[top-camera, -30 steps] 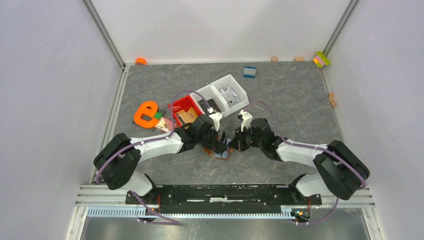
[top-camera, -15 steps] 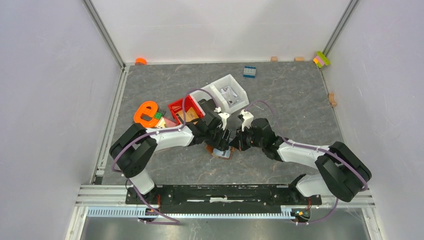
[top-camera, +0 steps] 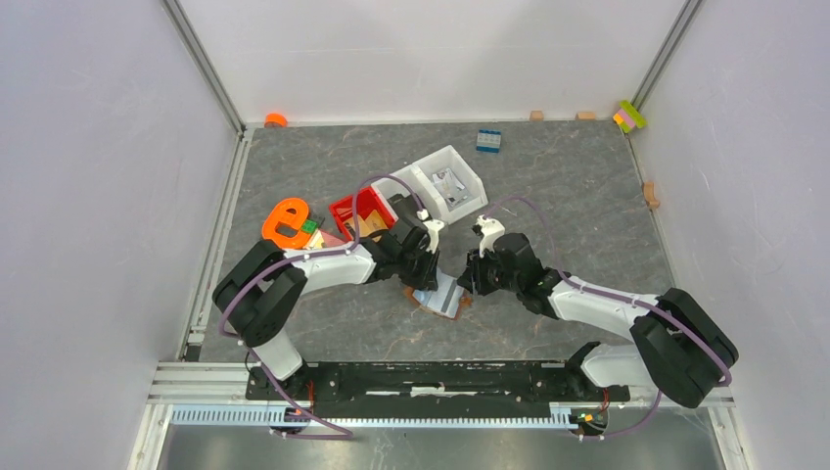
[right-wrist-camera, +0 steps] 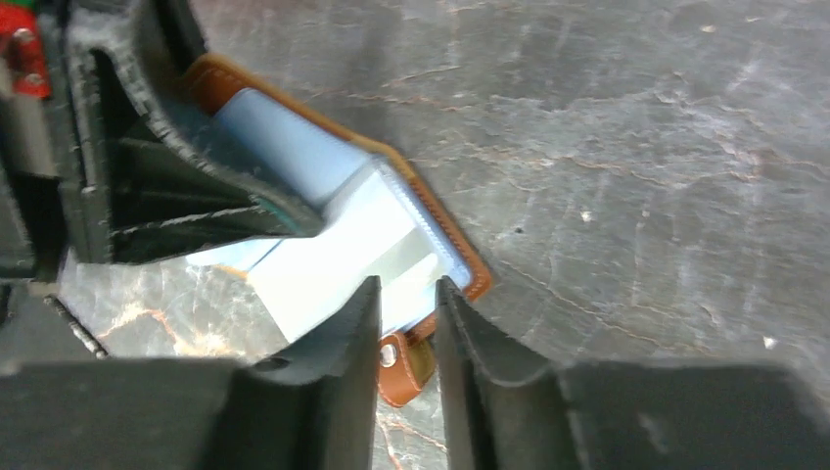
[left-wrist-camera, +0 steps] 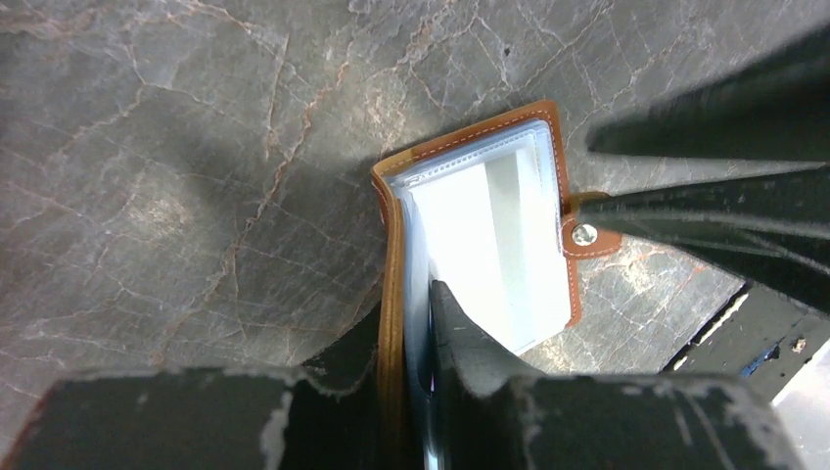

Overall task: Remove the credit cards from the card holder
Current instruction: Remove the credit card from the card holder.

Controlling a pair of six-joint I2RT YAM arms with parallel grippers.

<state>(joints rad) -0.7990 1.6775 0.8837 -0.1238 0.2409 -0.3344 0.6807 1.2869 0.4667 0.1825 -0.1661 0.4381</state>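
Note:
The brown card holder (top-camera: 419, 297) lies open on the grey table between both arms. Its clear sleeves face up, and a pale blue credit card (right-wrist-camera: 284, 147) shows inside them. My left gripper (left-wrist-camera: 406, 304) is shut on the card holder's (left-wrist-camera: 391, 255) near edge, pinching the brown cover and the sleeves. In the top view the left gripper (top-camera: 426, 279) is just left of the right gripper (top-camera: 467, 284). My right gripper (right-wrist-camera: 406, 286) stands narrowly open, with the strap tab (right-wrist-camera: 401, 377) loose in the gap. The strap tab (left-wrist-camera: 587, 238) also shows in the left wrist view.
A red bin (top-camera: 357, 208) and two white bins (top-camera: 445, 181) stand just behind the left gripper. An orange loop-shaped tool (top-camera: 286, 223) lies to the left. A blue brick (top-camera: 488, 140) and small blocks lie near the back wall.
My left gripper went from wide open to shut on the holder's edge. The right gripper's jaws parted slightly around the strap tab. The holder now lies further open, showing more pale inside.

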